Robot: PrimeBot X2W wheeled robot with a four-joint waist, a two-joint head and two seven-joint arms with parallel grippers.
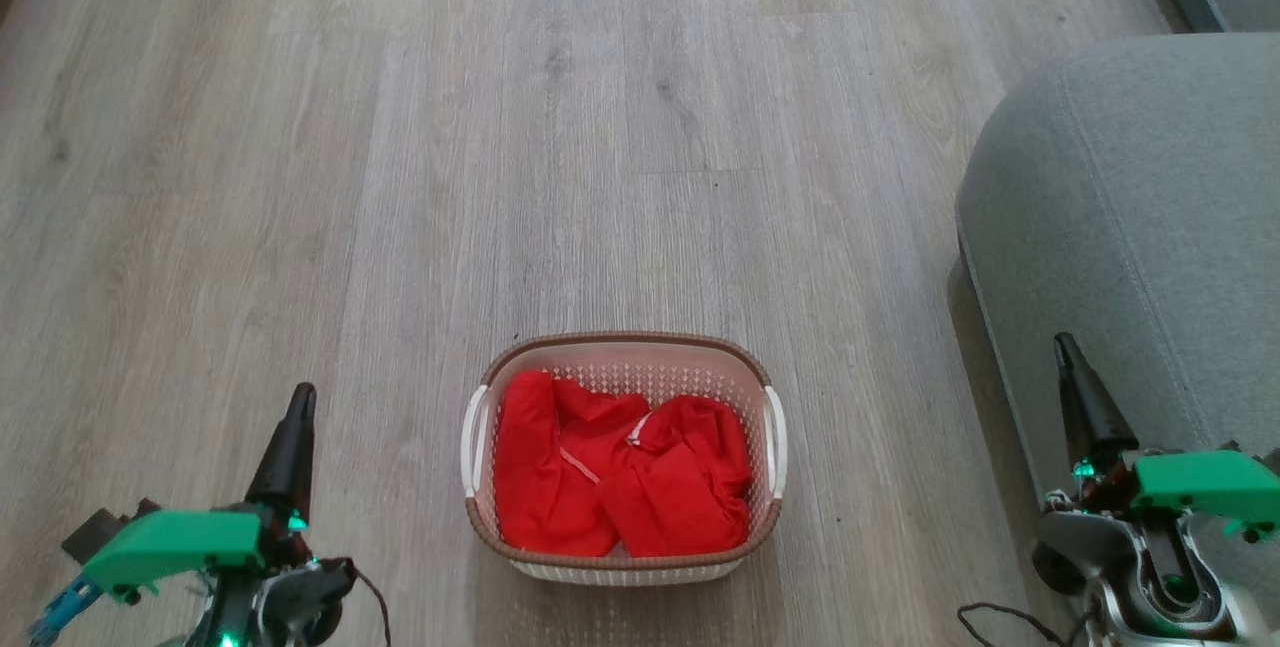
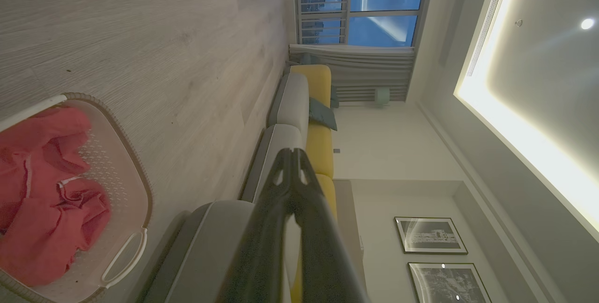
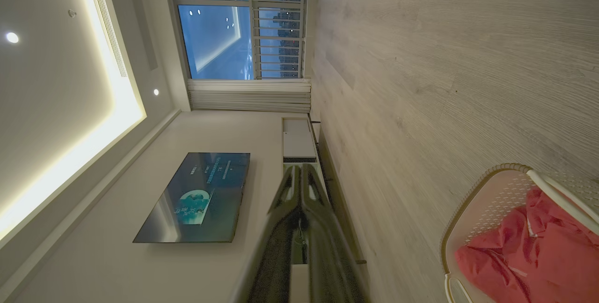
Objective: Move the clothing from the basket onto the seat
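We see the basket [image 1: 620, 339] sitting on the wood floor [image 1: 400, 127], right in the middle in front of us. The clothing [image 1: 620, 472] is inside the basket, red and soft and all bunched up, with a thin white string showing near the middle. It fills most of the basket (just a bit of the far wall with its little holes peeks out above it). The seat [image 1: 1130, 227] is big and grey-green. It is off to our right, apart from the basket, with bare floor between them. Our left fingers [image 1: 292, 442] are low on our left side, over the floor and well apart from the basket. They are pressed together and pinch nothing. Our right fingers [image 1: 1082, 402] are low on our right side, in front of the edge of the seat. They are pressed together too, with nothing in them. In the left wrist view the two dark tips meet, and the basket with the red clothing is off at the side. In the right wrist view the tips touch as well, a corner of the basket shows low down, and far off we see a television [image 3: 196, 197] on the wall and a window [image 3: 238, 22].
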